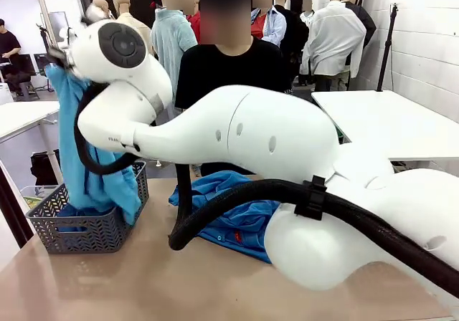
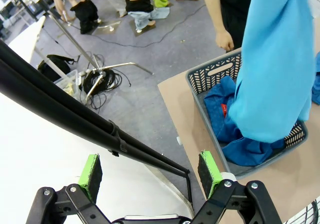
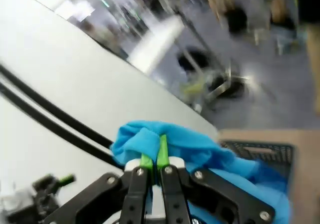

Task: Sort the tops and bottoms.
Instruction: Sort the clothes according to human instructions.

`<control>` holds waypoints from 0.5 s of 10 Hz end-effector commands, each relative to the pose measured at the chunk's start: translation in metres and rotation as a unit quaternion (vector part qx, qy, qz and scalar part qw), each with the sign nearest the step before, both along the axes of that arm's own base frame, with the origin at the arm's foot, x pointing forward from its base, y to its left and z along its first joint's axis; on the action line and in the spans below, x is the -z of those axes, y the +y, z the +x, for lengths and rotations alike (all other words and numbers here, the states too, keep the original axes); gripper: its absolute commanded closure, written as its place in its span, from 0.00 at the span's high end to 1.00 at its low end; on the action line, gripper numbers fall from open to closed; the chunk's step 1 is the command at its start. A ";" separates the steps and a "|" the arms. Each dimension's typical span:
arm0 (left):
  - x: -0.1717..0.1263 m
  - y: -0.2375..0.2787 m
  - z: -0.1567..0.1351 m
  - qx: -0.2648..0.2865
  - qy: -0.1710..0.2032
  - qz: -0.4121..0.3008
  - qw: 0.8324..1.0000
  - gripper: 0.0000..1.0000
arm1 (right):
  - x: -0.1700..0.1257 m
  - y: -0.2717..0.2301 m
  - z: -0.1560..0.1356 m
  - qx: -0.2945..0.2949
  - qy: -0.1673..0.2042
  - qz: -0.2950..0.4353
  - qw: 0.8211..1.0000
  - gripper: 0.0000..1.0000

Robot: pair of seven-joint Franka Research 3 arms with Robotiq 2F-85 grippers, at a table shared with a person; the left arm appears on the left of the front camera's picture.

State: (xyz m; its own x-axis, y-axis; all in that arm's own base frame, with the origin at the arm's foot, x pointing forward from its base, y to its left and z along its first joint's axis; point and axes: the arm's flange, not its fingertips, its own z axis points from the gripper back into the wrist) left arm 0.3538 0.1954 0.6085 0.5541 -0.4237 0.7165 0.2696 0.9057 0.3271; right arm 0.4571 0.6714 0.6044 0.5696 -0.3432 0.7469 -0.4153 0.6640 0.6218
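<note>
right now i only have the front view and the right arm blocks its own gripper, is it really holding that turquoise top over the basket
observer: yes, in the right wrist view the right gripper is shut, its green pads pinching a fold of the turquoise top.
operator: what about the left gripper
observer: in the left wrist view the left gripper is open and empty, off to one side of the grey basket.
operator: anything lying in the basket
observer: a darker blue garment with a small red tag lies inside it.
</note>
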 end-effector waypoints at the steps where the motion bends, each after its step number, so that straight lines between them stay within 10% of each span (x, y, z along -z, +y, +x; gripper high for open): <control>1: -0.002 0.002 0.000 0.000 0.008 0.004 1.000 1.00 | -0.034 0.146 0.110 0.029 0.061 -0.083 0.994 0.00; 5: -0.002 0.002 0.000 0.000 0.008 0.004 1.000 1.00 | 0.040 0.161 0.097 0.064 0.109 -0.197 0.972 0.00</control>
State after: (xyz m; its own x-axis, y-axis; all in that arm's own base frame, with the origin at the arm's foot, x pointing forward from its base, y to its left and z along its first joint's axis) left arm 0.3538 0.1954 0.6085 0.5542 -0.4237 0.7165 0.2696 0.9057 0.3271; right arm 0.4686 0.6872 0.5173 0.7027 -0.1622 0.6927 -0.2014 0.8884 0.4124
